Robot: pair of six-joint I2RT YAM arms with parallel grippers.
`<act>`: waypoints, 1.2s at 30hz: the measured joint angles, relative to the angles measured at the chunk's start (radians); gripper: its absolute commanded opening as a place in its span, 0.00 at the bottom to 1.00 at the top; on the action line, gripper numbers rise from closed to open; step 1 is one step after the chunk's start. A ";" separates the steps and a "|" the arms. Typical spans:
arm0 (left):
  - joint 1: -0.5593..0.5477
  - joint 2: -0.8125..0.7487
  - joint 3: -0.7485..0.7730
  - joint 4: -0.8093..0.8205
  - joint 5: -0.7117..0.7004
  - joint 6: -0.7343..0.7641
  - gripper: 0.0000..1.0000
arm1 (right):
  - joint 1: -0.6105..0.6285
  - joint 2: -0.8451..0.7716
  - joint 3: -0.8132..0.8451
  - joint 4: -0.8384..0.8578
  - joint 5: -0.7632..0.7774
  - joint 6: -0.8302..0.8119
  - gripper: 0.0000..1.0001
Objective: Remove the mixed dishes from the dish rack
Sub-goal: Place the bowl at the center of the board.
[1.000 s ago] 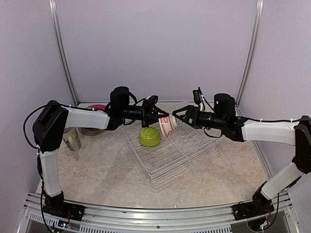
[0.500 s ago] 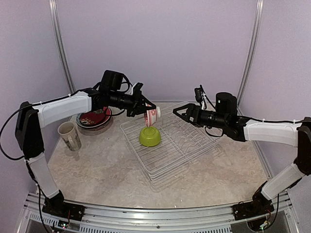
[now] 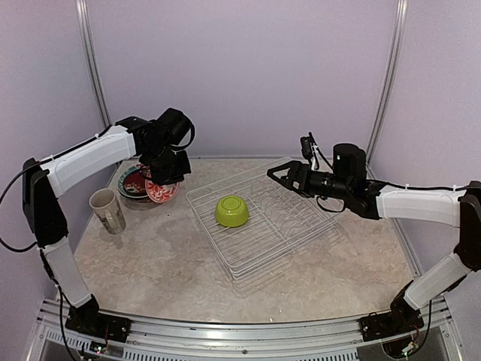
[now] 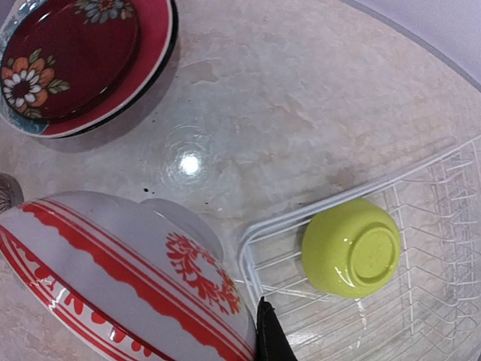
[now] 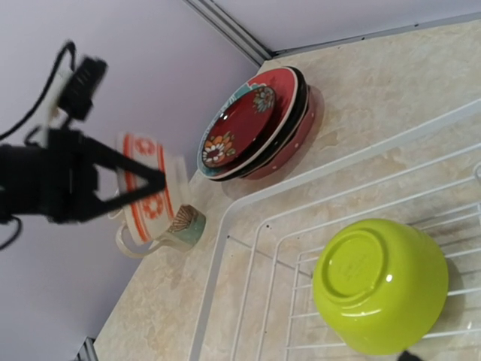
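Note:
My left gripper is shut on the white-and-red small bowl and holds it well above the table, just right of the plate stack. In the left wrist view the bowl fills the lower left, with one finger against its rim. The lime-green bowl lies upside down in the white wire dish rack. My right gripper is open and empty above the rack's far edge. Its wrist view shows the lime bowl, the held bowl and the plates.
The cream patterned mug stands on the table left of the rack, in front of the plates; it also shows in the right wrist view. The rack's far-left corner lies just right of the held bowl. Purple walls enclose the table.
The left arm took the white-and-red bowl from the right gripper over the rack, then swung left and down to beside the plates. The right gripper opened and has stayed still.

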 measured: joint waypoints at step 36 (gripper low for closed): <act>0.163 0.223 -0.187 -0.061 -0.050 -0.073 0.10 | 0.006 0.014 0.025 -0.093 0.059 -0.076 0.88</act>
